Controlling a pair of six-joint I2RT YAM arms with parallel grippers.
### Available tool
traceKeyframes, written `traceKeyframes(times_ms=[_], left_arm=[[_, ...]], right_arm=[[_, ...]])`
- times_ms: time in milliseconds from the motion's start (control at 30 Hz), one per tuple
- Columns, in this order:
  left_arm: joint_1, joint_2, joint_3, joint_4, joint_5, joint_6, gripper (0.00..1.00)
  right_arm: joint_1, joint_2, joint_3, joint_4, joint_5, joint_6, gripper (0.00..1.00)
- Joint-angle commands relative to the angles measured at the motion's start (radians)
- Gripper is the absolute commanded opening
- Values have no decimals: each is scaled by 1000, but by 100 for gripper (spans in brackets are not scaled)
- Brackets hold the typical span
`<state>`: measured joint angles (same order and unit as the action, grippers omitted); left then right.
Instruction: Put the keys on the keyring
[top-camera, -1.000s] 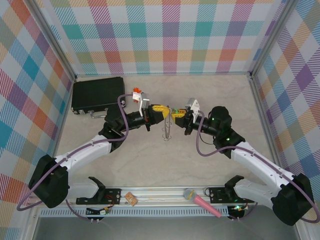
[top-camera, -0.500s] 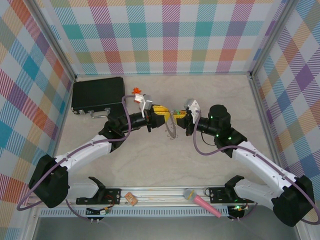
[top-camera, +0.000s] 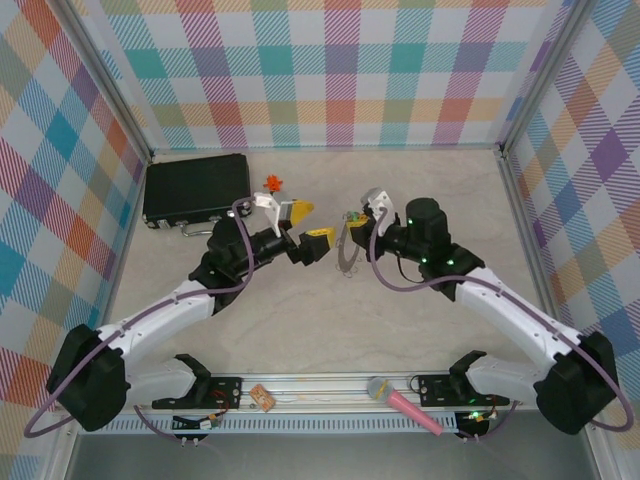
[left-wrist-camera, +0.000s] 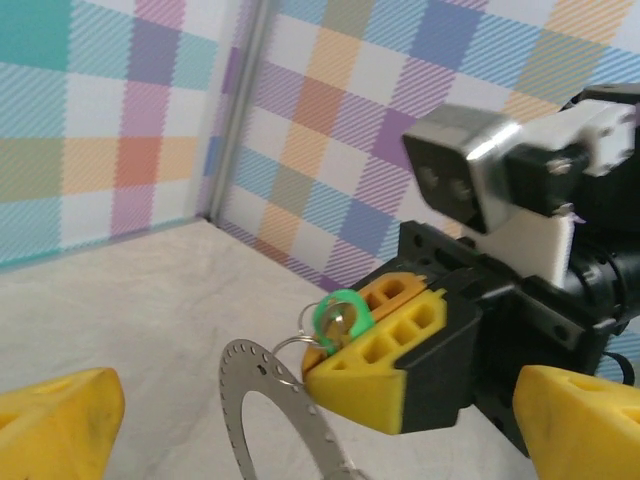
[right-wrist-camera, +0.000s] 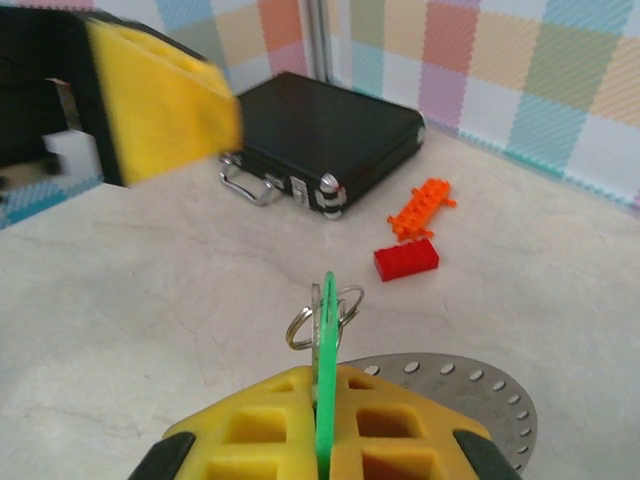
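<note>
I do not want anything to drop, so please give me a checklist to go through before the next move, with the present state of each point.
1. Right gripper shut on the key: ok.
2. Left gripper open and apart from the keyring: ok.
3. Key joined to the keyring: cannot tell. A small wire loop sits at the key's head by the keyring's edge, but the link is not clear.
4. Keyring supported: cannot tell whether the right gripper clamps it or it hangs from the loop.
5. Red block and case well away from both grippers: ok.
</note>
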<state>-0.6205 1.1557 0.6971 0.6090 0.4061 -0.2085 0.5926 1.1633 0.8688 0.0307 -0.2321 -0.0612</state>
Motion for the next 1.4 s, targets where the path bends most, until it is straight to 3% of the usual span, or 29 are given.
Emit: traceKeyframes(times_ms=[0,267,500,833,1100,1367], left_arm=[[-5,-63,-21,-22,-107,15,100],[-5,-197,-131,-44,-283,19,100],[-5,-287,-185,-64,-286,15,100],[-5,-362,-215,-108,-313,21,100],[-5,-369,-223,-112,-317,25,100],[-5,-367,-223,-120,-326,34,100]], right_arm=[[-11,68,57,11,46,34,0],[-13,308,170,95,61,102,0],[-40,523,331,149,146,151,0],[-108,792,628,100,163,167,0],[-126,887,740,29,185,76,0],[-123,825,594,76,111,141,0]])
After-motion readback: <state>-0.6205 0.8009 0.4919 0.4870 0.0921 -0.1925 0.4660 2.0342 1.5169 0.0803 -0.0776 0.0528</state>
